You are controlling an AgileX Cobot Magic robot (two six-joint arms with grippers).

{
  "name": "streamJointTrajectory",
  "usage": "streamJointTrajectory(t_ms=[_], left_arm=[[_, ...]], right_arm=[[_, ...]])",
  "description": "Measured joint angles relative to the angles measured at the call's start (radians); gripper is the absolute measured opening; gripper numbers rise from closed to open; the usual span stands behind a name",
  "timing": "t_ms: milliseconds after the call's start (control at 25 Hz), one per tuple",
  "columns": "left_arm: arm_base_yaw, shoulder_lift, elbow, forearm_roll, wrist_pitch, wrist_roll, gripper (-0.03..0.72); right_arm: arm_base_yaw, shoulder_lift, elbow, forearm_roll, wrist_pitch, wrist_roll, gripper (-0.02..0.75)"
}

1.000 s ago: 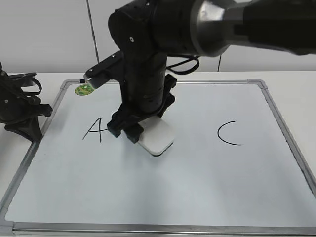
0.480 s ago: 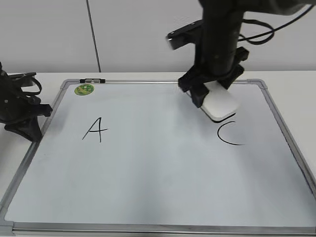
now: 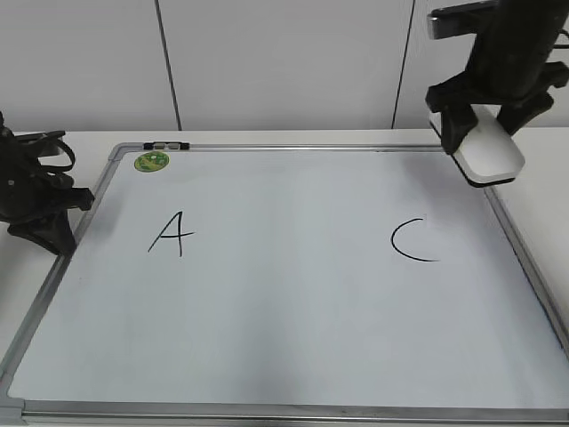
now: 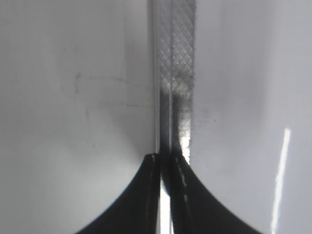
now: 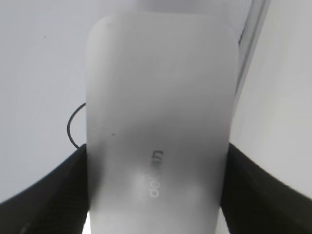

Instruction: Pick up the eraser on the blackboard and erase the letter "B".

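Right gripper (image 3: 484, 133) clamps the eraser (image 3: 488, 151), lifted clear above the board's (image 3: 293, 148) far-right corner, prob. so it can't smudge "C" (image 3: 412, 240). No "B" visible betw. "A" (image 3: 172, 234) & "C". Left gripper (image 4: 165, 163) shut, empty, parked.

Blackboard (image 3: 267, 356) — handwritten "A" (image 3: 171, 233), "C" (image 3: 413, 240); eraser (image 5: 158, 126) lettering — unreadable
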Motion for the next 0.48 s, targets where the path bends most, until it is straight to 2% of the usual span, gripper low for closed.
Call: streamJointTrajectory(t_ms=[160, 480], left_arm=[[0.0, 0.0, 0.0, 0.0, 0.0, 0.0, 0.013], [0.0, 0.0, 0.0, 0.0, 0.0, 0.0, 0.014]], right_arm=[[-0.062, -0.044, 0.074, 0.02, -0.008, 0.0, 0.557], [-0.135, -0.126, 0.304, 0.07, -0.152, -0.011, 0.557]])
